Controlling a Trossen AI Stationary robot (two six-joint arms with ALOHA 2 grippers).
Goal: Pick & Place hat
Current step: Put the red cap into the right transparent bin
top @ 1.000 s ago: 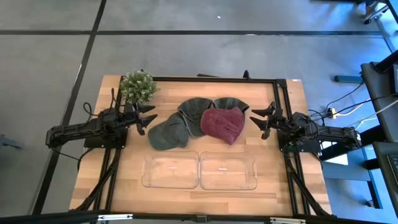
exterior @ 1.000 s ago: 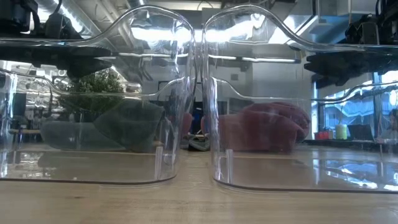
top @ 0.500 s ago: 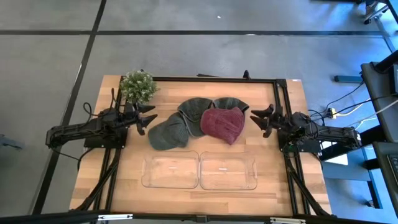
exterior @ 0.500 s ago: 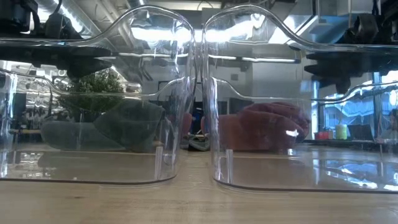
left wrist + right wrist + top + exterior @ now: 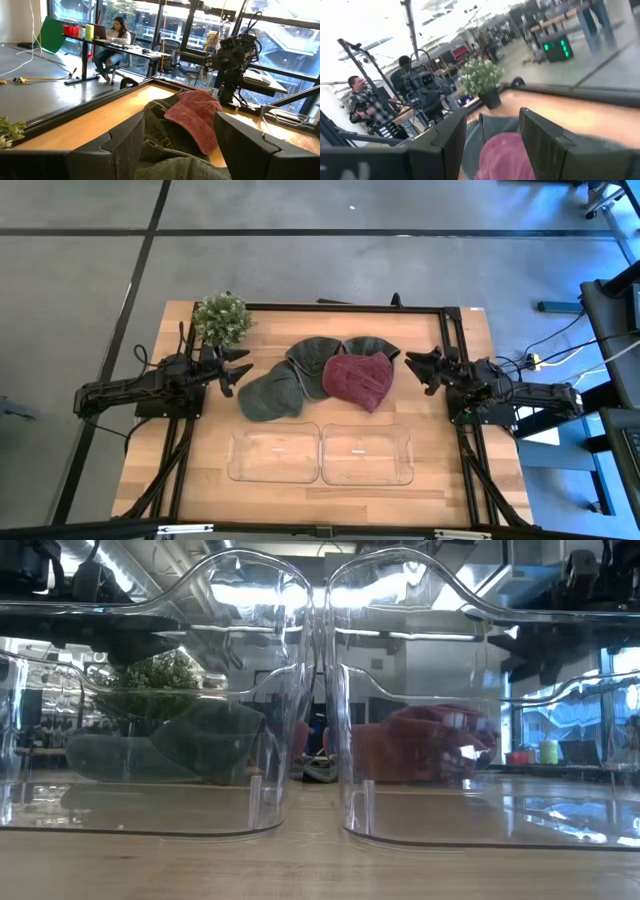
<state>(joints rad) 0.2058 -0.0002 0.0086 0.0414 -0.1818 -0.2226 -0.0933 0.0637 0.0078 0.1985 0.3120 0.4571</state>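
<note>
A dark red hat (image 5: pixel 357 378) lies flat on the wooden table, partly over several dark green hats (image 5: pixel 270 395) that spread to its left and behind it. The red hat also shows in the left wrist view (image 5: pixel 192 117) and the right wrist view (image 5: pixel 505 155). My left gripper (image 5: pixel 240 370) is open and hovers left of the green hats. My right gripper (image 5: pixel 415 373) is open and hovers just right of the red hat. Neither touches a hat.
Two clear plastic bins (image 5: pixel 274 453) (image 5: pixel 366 453) stand side by side near the table's near edge. A small potted plant (image 5: pixel 222 318) stands at the far left. A black frame (image 5: pixel 455 320) runs along the far and right sides. People sit in the room behind.
My right gripper has shifted and turned a little beside the red hat and has stayed open. The hats have not moved.
</note>
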